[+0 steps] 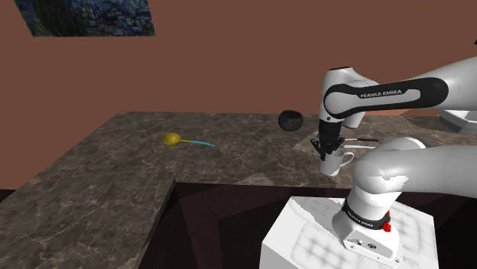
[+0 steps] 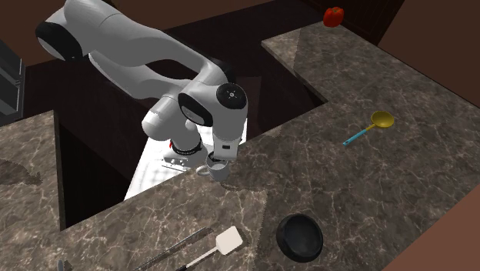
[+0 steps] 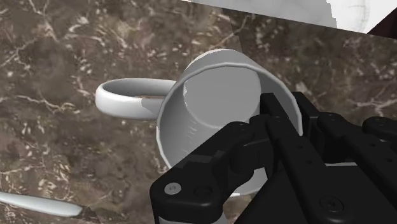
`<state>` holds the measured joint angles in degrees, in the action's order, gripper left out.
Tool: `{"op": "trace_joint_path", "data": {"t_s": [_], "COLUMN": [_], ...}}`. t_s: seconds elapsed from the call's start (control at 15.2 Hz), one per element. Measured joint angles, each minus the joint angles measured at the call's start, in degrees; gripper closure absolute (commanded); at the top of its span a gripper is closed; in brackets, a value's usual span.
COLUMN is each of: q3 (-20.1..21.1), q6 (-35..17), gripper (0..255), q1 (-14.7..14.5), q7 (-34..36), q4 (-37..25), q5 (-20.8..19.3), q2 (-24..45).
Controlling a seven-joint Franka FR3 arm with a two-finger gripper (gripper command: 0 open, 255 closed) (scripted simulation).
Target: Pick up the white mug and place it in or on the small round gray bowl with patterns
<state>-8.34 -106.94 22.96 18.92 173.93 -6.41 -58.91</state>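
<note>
1. The black gripper [image 3: 267,137] is pointing straight down over the white mug [image 3: 213,95], near the edge of the dark marbled countertop [image 1: 115,164] closest to the white stand [image 1: 306,237].
2. In the wrist view its jaws are standing only narrowly apart and pinching the mug's wall. One finger is reaching inside the cup and the other is pressing on the outside, on the side away from the handle.
3. The mug is sitting upright with its mouth facing up. Whether its base is touching the counter, I cannot tell.
4. In the shoulder view, the dark round bowl [image 1: 290,120] is lying on the same counter, near the mug but apart from it, further back and to that view's left. Any pattern on it is too dark to make out.
5. In the second exterior view, a white spatula [image 2: 228,241] is lying just beside the bowl [image 2: 300,236], between it and a long grey utensil [image 2: 181,250].
6. A yellow spoon with a blue handle [image 1: 174,139] is lying well apart from the mug, toward the shoulder view's left.
7. A small red object [image 2: 333,16] is resting at the far end of the counter in the second exterior view.
8. A dark blue painting [image 1: 92,17] is hanging on the brown wall.
</note>
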Motion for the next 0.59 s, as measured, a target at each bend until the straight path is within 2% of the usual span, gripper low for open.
{"op": "trace_joint_path", "data": {"t_s": [0.26,0.59], "q3": [0.00,0.39], "q6": [-0.01,3.56], "gripper": [255,255], "q1": [0.00,-0.30], "q7": [0.00,0.05], "q4": [0.00,-2.85], "q5": [0.00,0.48], "q2": [0.00,-0.76]}}
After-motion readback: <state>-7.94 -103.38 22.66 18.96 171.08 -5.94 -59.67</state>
